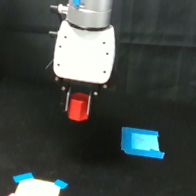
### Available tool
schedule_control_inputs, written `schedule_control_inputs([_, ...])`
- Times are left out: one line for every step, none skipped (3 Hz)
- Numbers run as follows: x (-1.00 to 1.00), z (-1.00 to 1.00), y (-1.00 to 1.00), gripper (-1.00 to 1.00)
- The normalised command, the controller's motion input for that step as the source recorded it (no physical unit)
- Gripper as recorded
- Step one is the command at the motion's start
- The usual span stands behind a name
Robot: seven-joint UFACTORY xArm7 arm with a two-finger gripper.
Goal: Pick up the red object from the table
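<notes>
The red object, a small red-orange hexagonal block, sits between the two thin fingers of my gripper, which is shut on it. The gripper hangs from a white housing under the arm's silver wrist at the upper centre of the exterior view. The block appears lifted a little above the table, a black cloth surface, though the gap under it is hard to judge. The fingers hide the block's side faces.
A flat blue piece lies on the cloth toward the exterior view's right of the gripper. A white item with blue corners sits at the bottom edge, partly cut off. Black cloth also hangs behind the scene.
</notes>
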Motion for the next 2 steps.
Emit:
schedule_control_inputs([0.14, 0.20, -0.53, -0.79])
schedule_control_inputs([0.19, 0.02, -0.23, -1.00])
